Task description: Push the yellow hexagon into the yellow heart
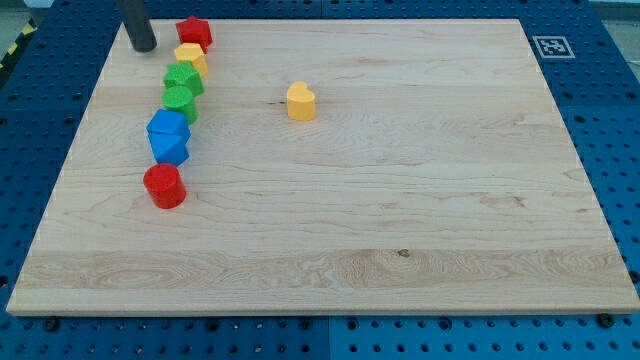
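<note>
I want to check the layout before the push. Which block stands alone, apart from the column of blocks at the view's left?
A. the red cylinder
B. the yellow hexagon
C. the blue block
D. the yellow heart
D: the yellow heart sits by itself near the board's middle, while the yellow hexagon is in the column, just right of my tip.

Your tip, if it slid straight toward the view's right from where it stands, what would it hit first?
Probably the red block at the chain's top end, just right of my tip. The yellow hexagon sits slightly lower and might be grazed; depth is unclear.
</note>
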You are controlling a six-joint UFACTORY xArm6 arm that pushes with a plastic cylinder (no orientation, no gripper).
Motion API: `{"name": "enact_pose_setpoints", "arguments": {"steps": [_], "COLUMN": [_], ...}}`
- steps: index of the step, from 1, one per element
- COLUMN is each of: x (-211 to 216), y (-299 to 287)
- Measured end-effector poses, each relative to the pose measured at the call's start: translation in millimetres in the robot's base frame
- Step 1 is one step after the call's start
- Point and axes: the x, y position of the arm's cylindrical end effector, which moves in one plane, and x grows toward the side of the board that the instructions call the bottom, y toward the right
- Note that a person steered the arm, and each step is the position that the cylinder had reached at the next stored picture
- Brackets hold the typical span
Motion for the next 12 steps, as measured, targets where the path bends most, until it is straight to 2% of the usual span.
{"name": "enact_pose_setpoints", "arguments": {"steps": [2,3,4,6,8,10,12], "x": [4,28,33,32,28,6,18], "y": [30,36,41,96,176,245,258]}}
